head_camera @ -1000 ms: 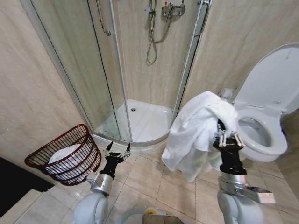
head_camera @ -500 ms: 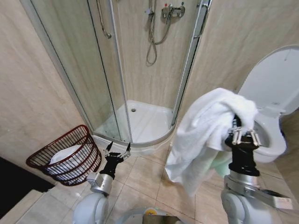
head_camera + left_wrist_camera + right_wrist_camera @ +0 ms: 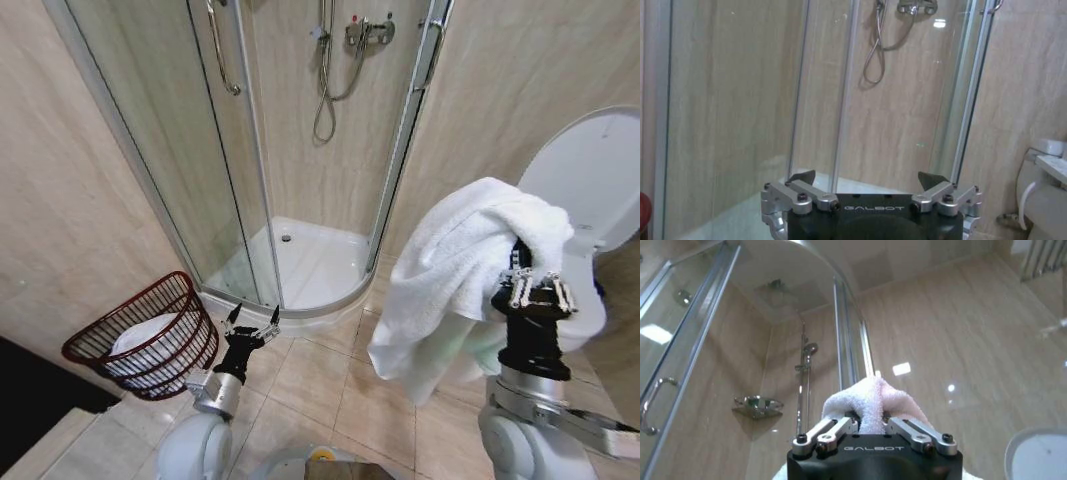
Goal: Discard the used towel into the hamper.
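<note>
Right gripper (image 3: 538, 290): fingers clamping white towel (image 3: 462, 270), hanging beside toilet (image 3: 590, 200). Left gripper (image 3: 250, 327): fingers spread, idling near hamper (image 3: 150, 340), which apparently holds laundry.

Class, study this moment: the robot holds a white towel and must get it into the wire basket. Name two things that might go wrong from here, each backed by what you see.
1. The right gripper pinches only a fold of the towel; most of it hangs loose and might slip free or drag on the floor.
2. The hamper sits tilted at the robot's far left, beyond the open left gripper, and already holds something white; a careless drop may catch its rim or tip it.
</note>
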You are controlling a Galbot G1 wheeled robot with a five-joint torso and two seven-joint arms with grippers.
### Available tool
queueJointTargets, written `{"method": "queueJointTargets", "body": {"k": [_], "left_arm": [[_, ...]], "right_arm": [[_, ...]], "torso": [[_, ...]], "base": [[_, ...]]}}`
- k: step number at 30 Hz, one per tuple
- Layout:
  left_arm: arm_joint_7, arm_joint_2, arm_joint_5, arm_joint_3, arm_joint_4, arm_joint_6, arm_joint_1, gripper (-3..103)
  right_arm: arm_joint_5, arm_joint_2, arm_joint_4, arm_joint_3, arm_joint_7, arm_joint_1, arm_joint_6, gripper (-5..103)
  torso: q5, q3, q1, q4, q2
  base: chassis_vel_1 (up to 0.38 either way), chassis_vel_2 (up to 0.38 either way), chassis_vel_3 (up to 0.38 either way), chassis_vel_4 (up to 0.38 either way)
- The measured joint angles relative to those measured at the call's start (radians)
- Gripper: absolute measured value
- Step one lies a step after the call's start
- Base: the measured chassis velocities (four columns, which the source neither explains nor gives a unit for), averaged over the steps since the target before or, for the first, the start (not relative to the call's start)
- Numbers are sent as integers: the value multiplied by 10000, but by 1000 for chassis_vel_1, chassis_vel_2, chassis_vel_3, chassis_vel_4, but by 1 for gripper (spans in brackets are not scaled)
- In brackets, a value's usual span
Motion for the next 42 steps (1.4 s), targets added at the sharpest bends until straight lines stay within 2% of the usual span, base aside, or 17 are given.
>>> {"method": "queueJointTargets", "body": {"k": [3,12,19,42], "left_arm": [[0,0,0,1,0,0,0,100],[0,0,0,0,0,0,0,100],[0,0,0,1,0,0,0,100],[0,0,0,0,0,0,0,100]], "right_arm": [[174,38,1,-125,-167,-91,-2,13],[-570,90,-113,-187,-110,38,45,13],[-665,25,-94,-149,-193,41,64,13],[-220,-81,-23,444,-535,173,299,13]], "torso": [[-3,98,49,-1,149],[-2,345,199,0,547],[-2,523,314,0,839],[-2,1085,678,0,1762]], "base": [[0,0,0,0],[0,0,0,0],[0,0,0,0],[0,0,0,0]]}}
